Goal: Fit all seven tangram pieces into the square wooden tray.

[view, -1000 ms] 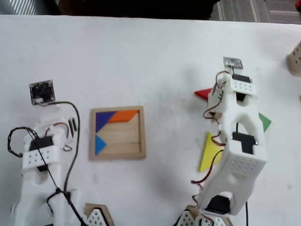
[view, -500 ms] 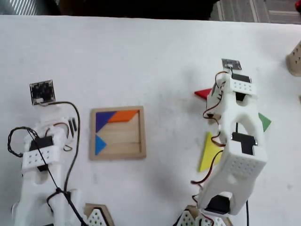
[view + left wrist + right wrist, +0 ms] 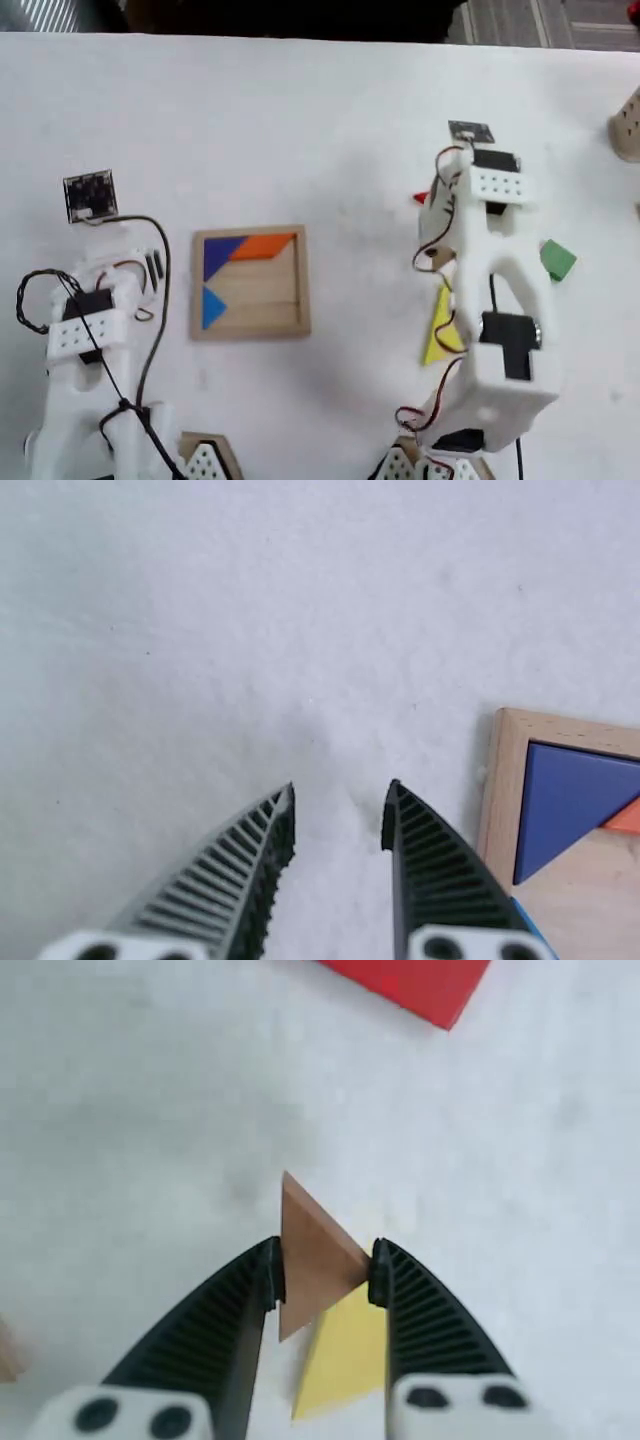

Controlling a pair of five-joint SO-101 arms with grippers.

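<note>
Tangram pieces are partly placed: from above, the wooden tray (image 3: 265,295) holds a dark blue triangle (image 3: 218,252), an orange piece (image 3: 265,246) and a light blue triangle (image 3: 211,306). Well apart from the tray, on the right arm's side, lie a yellow triangle (image 3: 437,325), a red piece (image 3: 420,198) and a green piece (image 3: 557,259).

At the left wrist, the left gripper (image 3: 338,815) hangs spread over bare table just beside the tray's rim.

At the right wrist, the right gripper (image 3: 322,1270) is clamped on a brown triangle (image 3: 312,1260). By my count, four pieces remain to fit.
</note>
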